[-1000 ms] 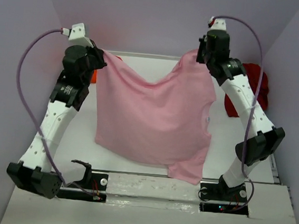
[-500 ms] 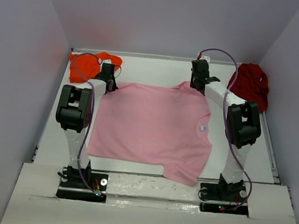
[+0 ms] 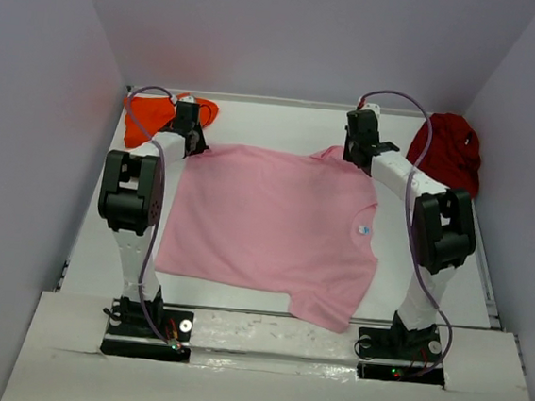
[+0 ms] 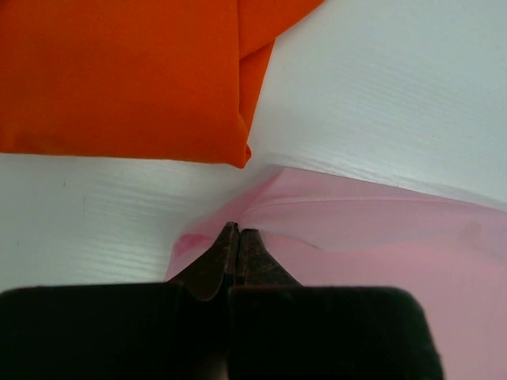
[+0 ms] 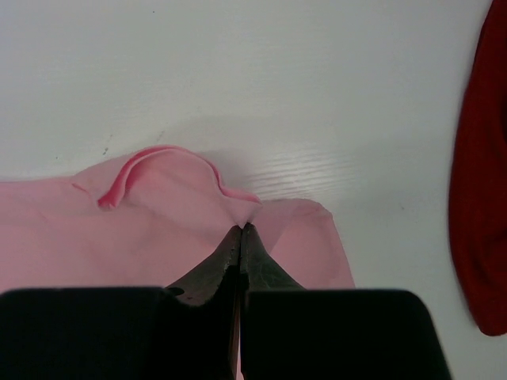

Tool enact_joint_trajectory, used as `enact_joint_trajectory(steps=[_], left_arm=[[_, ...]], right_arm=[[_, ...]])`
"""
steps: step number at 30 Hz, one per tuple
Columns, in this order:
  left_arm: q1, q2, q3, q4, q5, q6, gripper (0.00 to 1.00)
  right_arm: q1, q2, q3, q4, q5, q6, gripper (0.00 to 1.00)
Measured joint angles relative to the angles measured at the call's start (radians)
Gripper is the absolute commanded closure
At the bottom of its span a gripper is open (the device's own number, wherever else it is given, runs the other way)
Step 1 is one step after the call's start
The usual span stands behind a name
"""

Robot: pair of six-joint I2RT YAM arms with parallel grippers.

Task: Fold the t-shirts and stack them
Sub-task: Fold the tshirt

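Note:
The light pink t-shirt [image 3: 269, 229] lies spread flat on the white table, its near sleeve over the front edge. My left gripper [image 3: 195, 143] is shut on the pink t-shirt's far left corner [image 4: 261, 214]; its fingertips [image 4: 237, 231] pinch the cloth. My right gripper [image 3: 355, 158] is shut on the pink t-shirt's far right corner [image 5: 269, 229]. The bright orange t-shirt [image 3: 147, 119] lies folded at the far left, just beyond my left gripper [image 4: 237, 231]; it fills the top of the left wrist view [image 4: 127, 71]. The dark red t-shirt [image 3: 448, 152] lies bunched at the far right [image 5: 479, 190].
The table [image 3: 275, 121] has a raised rim along the back and sides. Grey walls close it in on three sides. Both arm bases [image 3: 146, 326] sit at the near edge.
Both arms have come down from holding the pink t-shirt hanging in the air and laid it flat on the table. Since half a second ago the grippers barely shifted.

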Motion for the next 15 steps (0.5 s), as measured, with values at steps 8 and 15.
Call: enact_joint_trajectory(steps=[8,15], left_arm=[[0.026,-0.137,0.038,-0.175,0.056,-0.012,1.00],[0.033,-0.356,-0.027,-0.177,0.100,-0.027,1.00]], right_arm=[[0.000,-0.180,-0.103,-0.077,-0.023,0.043,1.00],[0.000,-0.340,-0.269,-0.122,-0.062,0.085,1.00]])
